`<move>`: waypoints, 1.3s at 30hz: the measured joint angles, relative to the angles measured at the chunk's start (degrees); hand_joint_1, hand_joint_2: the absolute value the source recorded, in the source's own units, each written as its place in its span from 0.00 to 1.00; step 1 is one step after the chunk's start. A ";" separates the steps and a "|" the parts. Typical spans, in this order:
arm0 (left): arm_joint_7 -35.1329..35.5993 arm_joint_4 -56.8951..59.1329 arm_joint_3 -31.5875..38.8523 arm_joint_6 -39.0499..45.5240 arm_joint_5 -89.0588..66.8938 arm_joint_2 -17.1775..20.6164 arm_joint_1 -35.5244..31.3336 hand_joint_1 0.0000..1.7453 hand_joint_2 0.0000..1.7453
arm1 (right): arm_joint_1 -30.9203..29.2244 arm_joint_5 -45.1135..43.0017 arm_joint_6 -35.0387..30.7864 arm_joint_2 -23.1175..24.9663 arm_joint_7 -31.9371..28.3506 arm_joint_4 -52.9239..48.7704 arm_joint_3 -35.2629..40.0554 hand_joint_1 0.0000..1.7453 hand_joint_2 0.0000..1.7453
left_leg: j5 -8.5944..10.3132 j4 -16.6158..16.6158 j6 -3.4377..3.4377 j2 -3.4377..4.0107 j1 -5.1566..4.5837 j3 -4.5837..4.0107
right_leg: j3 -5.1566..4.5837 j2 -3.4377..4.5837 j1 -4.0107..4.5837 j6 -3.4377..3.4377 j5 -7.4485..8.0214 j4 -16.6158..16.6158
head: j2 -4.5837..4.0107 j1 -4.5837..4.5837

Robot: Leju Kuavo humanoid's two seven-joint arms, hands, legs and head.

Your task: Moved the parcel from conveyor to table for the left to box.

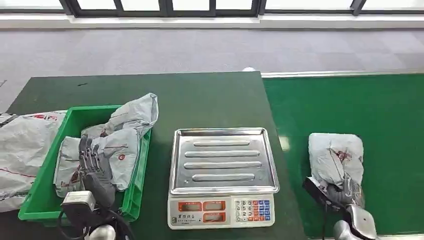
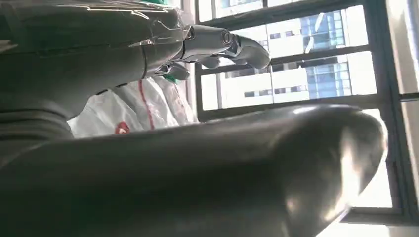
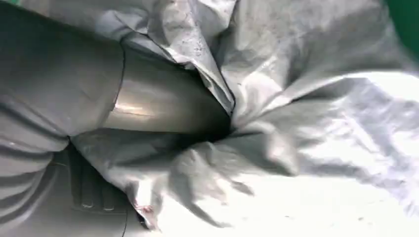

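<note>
Gripping the grey parcel (image 1: 335, 160) on the green conveyor (image 1: 390, 115), the right hand (image 1: 345, 192) has its fingers (image 3: 148, 103) dug into the plastic. Best bet: lift clear before swinging toward the desk (image 1: 210, 100). Left hand (image 1: 95, 172) rests flat, fingers loosely apart, on bags in the green bin (image 1: 132, 200).

Red print on the grey bags (image 1: 25, 145) is too blurred to read.
</note>
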 measured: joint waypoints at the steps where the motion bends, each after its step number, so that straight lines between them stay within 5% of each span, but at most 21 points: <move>1: 0.00 0.00 0.07 -0.02 0.02 0.00 0.16 0.00 0.00 | 1.25 -1.86 -0.28 0.57 -0.80 -3.78 0.00 1.00 1.00 | 0.06 -0.02 0.04 -0.31 -0.04 -0.20 | -0.09 -0.32 -0.05 -0.03 -0.06 0.03 | 0.00 0.00; 24: 0.00 1.62 0.52 -0.70 0.13 -0.13 -1.59 0.00 0.00 | 16.19 -23.05 -10.69 8.43 -18.36 -37.71 -2.43 1.00 1.00 | 0.07 -0.04 0.03 -0.64 -0.18 -0.82 | -0.63 -0.66 -0.19 0.05 -0.20 0.11 | 0.00 0.00; 39: 0.00 3.34 0.52 -0.83 0.15 -0.17 -3.15 0.00 0.00 | 18.59 -24.58 -13.57 10.05 -22.97 -47.09 -4.92 1.00 1.00 | 0.09 -0.04 0.05 -0.56 -0.28 -0.81 | -0.67 -0.62 -0.30 0.08 -0.21 0.14 | 0.00 -0.02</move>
